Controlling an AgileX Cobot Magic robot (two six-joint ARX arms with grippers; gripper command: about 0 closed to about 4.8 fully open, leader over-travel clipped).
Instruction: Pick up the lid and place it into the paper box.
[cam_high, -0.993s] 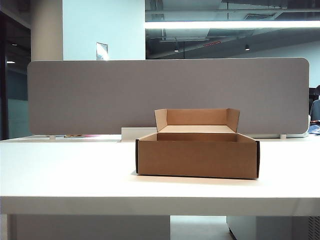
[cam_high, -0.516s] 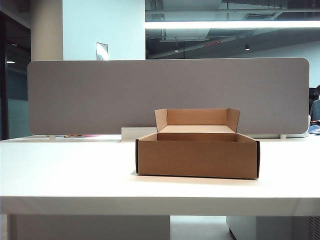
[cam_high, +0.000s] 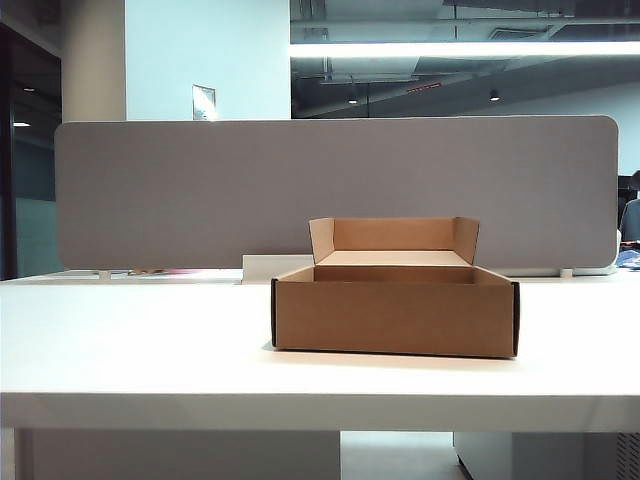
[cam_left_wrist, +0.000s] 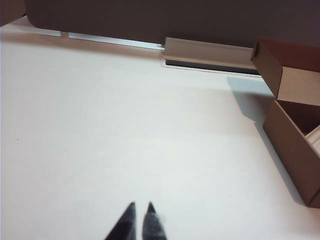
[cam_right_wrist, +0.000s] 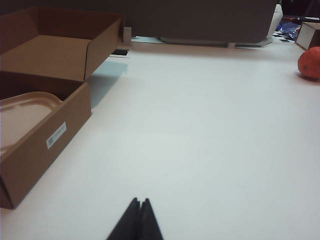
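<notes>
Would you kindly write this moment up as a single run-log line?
lid: inside paper box | left gripper: shut, empty, above bare table beside box | right gripper: shut, empty, over table | task: looks done

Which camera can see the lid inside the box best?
The right wrist view: the beige lid lies inside the paper box, its rounded end and raised rim plain. The left wrist view catches only a pale sliver over the box wall. The exterior view shows none of it; the front wall hides it.
</notes>
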